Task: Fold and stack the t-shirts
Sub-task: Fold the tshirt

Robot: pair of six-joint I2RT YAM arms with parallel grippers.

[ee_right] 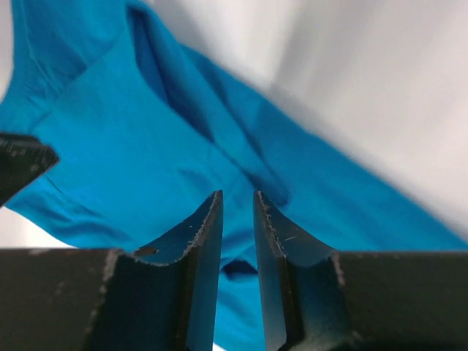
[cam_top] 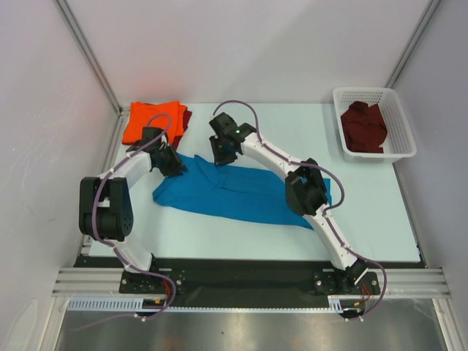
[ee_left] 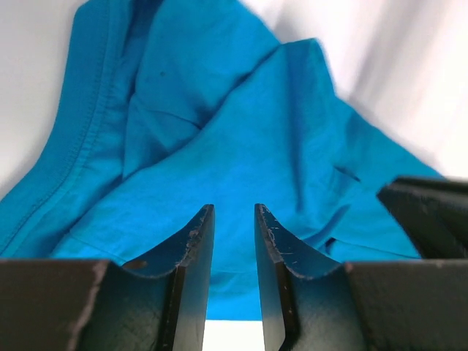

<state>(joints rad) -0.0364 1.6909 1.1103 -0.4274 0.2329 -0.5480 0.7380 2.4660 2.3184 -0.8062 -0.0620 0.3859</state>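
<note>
Working the fold on the blue t-shirt, lying spread on the table near the orange t-shirt. Sitting with left gripper and right gripper at its far edge, jaws nearly together, slim gap, grip on cloth not confirmable. Next likely needing a sure pinch both sides, then lifting evenly toward the near edge.
</note>
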